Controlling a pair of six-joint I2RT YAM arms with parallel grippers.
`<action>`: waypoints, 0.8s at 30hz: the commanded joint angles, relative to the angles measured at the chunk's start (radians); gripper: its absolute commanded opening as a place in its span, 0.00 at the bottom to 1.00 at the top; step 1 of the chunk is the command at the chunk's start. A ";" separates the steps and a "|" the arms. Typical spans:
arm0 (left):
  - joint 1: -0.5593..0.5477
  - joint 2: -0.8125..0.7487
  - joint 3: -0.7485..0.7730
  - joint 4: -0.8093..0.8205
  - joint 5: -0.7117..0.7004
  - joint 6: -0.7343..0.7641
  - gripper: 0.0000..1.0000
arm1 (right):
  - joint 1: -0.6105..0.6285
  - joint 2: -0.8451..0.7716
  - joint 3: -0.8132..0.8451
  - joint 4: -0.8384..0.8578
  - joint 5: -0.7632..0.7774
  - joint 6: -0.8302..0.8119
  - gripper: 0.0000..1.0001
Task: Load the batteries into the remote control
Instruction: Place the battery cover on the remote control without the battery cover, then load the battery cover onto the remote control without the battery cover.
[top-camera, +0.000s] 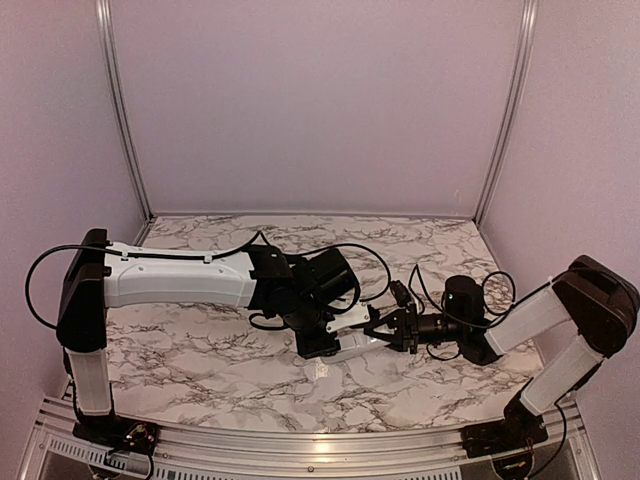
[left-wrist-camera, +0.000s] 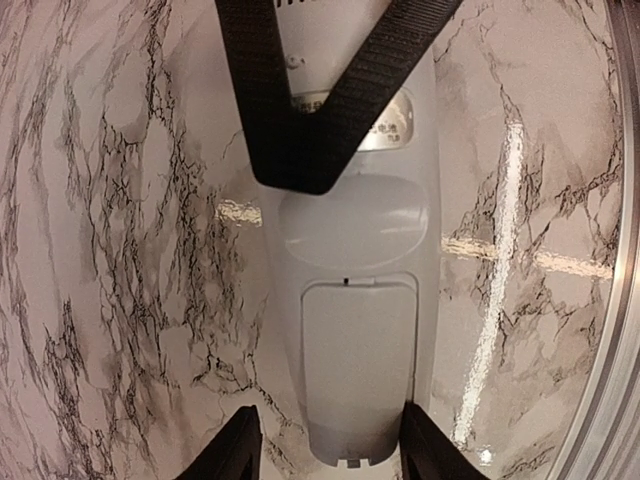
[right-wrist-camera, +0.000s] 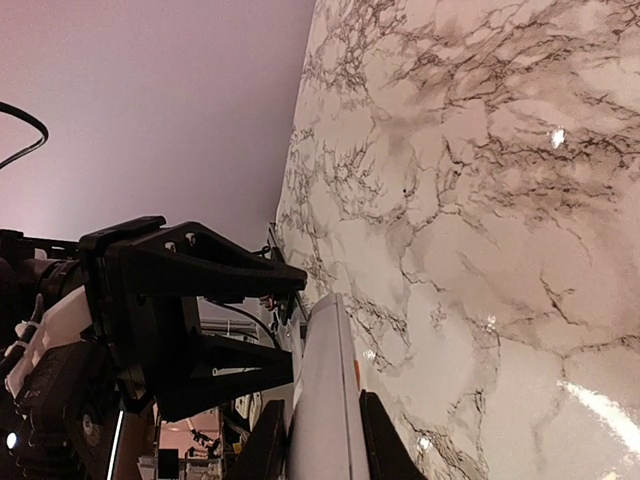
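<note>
The white remote control (left-wrist-camera: 355, 330) is held above the marble table with its back up and the battery cover (left-wrist-camera: 358, 350) closed. My right gripper (right-wrist-camera: 318, 440) is shut on the remote control (right-wrist-camera: 325, 400), which shows edge-on between its fingers. Those black fingers (left-wrist-camera: 300, 130) cross the remote's far half in the left wrist view. My left gripper (left-wrist-camera: 333, 455) is open, one finger on each side of the remote's near end, the left one clearly apart from it. Both grippers meet at the table's middle, left (top-camera: 322, 345) and right (top-camera: 385, 328). No batteries are in view.
The marble table (top-camera: 200, 350) has an aluminium rail along its front edge (top-camera: 300, 445) and plain walls behind and at the sides. Black cables (top-camera: 420, 285) loop above the right wrist. The left gripper's body (right-wrist-camera: 180, 310) sits close beside the remote.
</note>
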 joint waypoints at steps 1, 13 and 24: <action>-0.008 -0.030 -0.009 -0.027 0.046 0.017 0.50 | 0.002 0.000 0.012 0.112 -0.005 0.022 0.00; -0.005 -0.066 -0.039 -0.027 0.091 0.040 0.50 | -0.001 -0.004 0.003 0.117 -0.008 0.020 0.00; 0.016 -0.121 -0.053 0.027 0.020 0.008 0.63 | -0.002 0.020 -0.004 0.195 -0.027 0.064 0.00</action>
